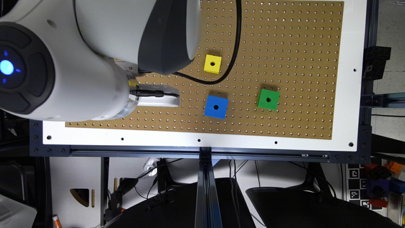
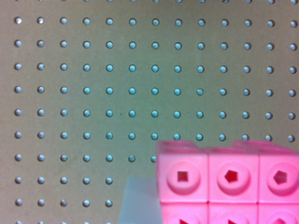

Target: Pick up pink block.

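Gripper: I see it in the exterior view as the white part past the wrist (image 1: 158, 98), well above the brown pegboard, toward that view's left. Whether its fingers are apart, together or clamped on anything, I cannot tell — the wrist view gives no clear finger.
Pink block: in the wrist view the pink block (image 2: 229, 184) sits very close to the camera, holes facing it, cut off by the frame edge. A pale patch lies just beside it; I can't say what that is.
Step in hand: my guess is the carry after the grasp, but I can't confirm from these views that the block is held and off the surface.
Next move: if the block is held, I'd want a firm closure kept on it, holding it clear of the pegboard (image 1: 284, 47).
Neighbours: the blue cube (image 1: 216, 107) is the nearest, the yellow cube (image 1: 212, 64) and green cube (image 1: 268, 99) farther off; all stand apart from the gripper, so a lifted block should stay clear of them.
Watch: the black cable (image 1: 235, 47) loops near the yellow cube.
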Robot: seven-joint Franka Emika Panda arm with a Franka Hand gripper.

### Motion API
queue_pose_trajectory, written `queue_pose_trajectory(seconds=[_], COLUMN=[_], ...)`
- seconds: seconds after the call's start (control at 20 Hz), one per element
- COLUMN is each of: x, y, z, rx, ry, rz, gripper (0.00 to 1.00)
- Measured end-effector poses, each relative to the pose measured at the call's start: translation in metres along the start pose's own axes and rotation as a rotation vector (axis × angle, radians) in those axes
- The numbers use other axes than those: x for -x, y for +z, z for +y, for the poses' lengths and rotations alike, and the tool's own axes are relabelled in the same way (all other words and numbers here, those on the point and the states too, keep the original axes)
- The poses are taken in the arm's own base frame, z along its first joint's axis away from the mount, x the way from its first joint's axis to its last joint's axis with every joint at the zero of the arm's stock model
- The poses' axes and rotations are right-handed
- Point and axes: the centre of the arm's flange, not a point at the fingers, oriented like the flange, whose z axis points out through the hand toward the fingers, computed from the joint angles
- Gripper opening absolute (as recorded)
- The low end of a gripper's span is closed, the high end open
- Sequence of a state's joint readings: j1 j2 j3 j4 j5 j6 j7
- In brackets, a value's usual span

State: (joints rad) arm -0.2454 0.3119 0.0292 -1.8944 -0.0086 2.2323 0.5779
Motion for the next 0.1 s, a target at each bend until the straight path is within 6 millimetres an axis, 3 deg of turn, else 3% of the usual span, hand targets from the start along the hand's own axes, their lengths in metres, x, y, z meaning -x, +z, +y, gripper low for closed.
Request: queue_pose_trajectory(seconds=[0.1], x=[0.0000], y=[0.0001], z=[0.0000], rx=[0.000], ry=[0.000], rz=[0.000], gripper=[0.00])
